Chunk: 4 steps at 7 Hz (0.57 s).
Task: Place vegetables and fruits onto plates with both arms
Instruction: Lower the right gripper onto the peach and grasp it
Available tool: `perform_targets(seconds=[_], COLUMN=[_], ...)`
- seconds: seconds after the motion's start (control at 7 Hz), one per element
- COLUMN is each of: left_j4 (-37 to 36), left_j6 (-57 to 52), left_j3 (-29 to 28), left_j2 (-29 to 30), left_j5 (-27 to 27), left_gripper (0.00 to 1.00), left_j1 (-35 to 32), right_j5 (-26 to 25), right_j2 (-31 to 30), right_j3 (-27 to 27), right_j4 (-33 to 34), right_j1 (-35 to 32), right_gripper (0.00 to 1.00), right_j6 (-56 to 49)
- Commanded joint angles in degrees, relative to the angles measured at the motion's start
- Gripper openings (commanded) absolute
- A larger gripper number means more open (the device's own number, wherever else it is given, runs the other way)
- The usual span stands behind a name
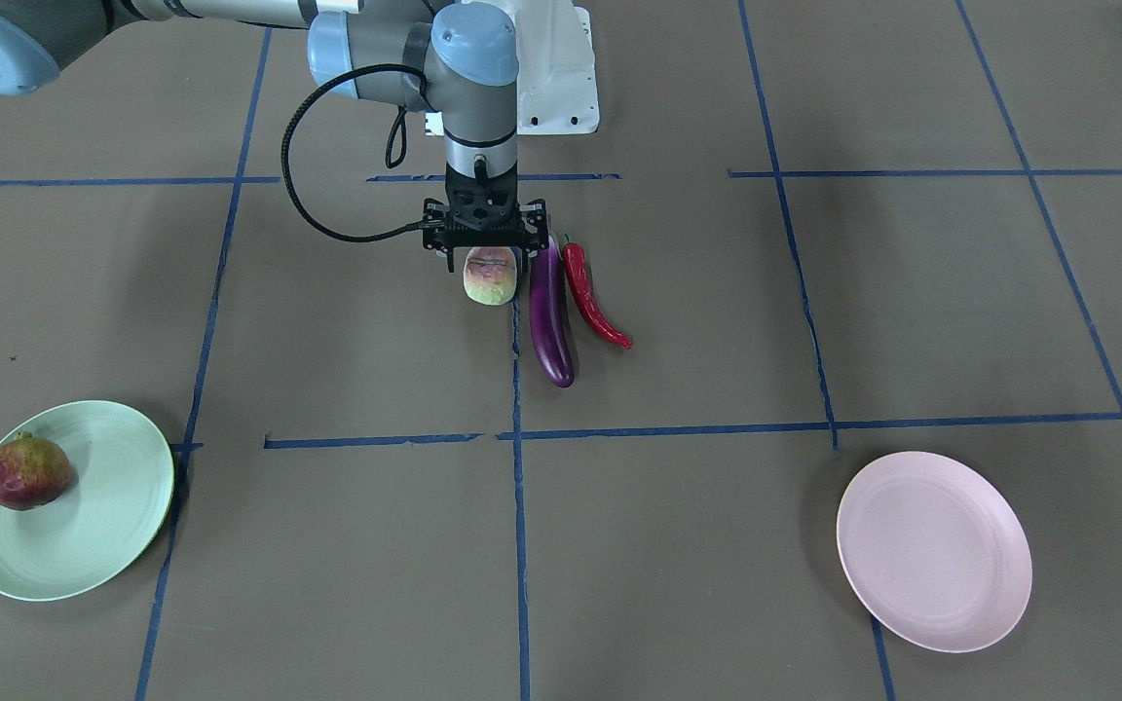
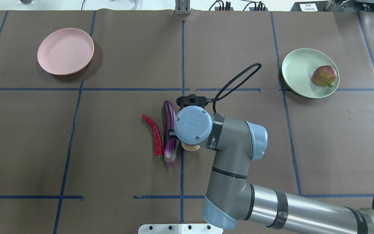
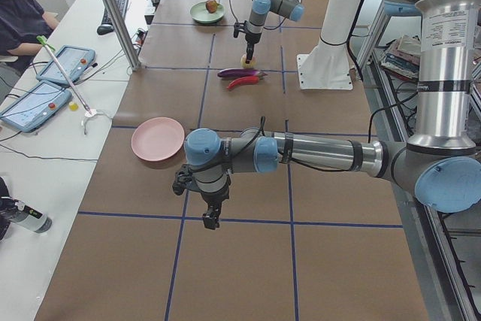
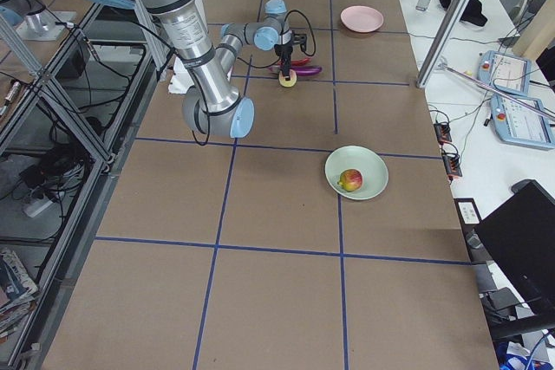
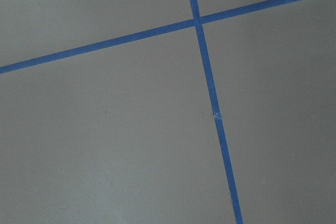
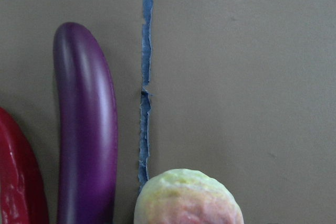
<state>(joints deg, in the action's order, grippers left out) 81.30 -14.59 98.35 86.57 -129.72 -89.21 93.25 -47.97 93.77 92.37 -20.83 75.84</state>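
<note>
My right gripper (image 1: pixel 489 261) points straight down over the pink-and-green peach (image 1: pixel 490 280), its jaws open on either side of the fruit, which sits on the table. The peach fills the bottom of the right wrist view (image 6: pixel 188 198). Just beside it lie the purple eggplant (image 1: pixel 549 321) and the red chili (image 1: pixel 592 297), side by side. The dark-red pomegranate (image 1: pixel 27 472) lies on the mint green plate (image 1: pixel 103 545). The pink plate (image 1: pixel 931 550) holds nothing. My left gripper (image 3: pixel 213 219) hangs over bare table near the pink plate; I cannot tell whether it is open or shut.
The white base block (image 1: pixel 556 68) stands at the table's robot side. A black cable loop (image 2: pixel 239 79) hangs off the right wrist. Blue tape lines (image 1: pixel 519 545) cross the brown table cover. Operators' tablets (image 3: pixel 64 65) lie on a side bench.
</note>
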Motion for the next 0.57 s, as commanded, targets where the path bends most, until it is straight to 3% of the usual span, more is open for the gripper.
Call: perform_targets(seconds=[0.0,0.14,0.29,0.43], left_j4=[0.0,0.0,0.0,0.0], left_j6=[0.0,0.0,0.0,0.0], left_j3=[0.0,0.0,-0.09,0.0], left_j2=[0.0,0.0,0.0,0.0], left_j5=[-0.01,-0.01,-0.01,-0.01], left_gripper=[1.0,1.0,1.0,1.0], left_j1=[0.0,0.0,0.0,0.0], right_j5=[-0.09,0.61,0.7,3.75], right_j2=[0.16,0.68,1.12,1.99], right_j3=[-2.09,-2.01,-1.84,-1.49], right_j4=[-0.08,-0.34,-0.26,0.0], right_j1=[0.44,0.27,-0.6,-3.92], right_gripper=[0.98,0.39,0.01,0.0], right_j6=[-0.16,-0.08,-0.77,-1.48])
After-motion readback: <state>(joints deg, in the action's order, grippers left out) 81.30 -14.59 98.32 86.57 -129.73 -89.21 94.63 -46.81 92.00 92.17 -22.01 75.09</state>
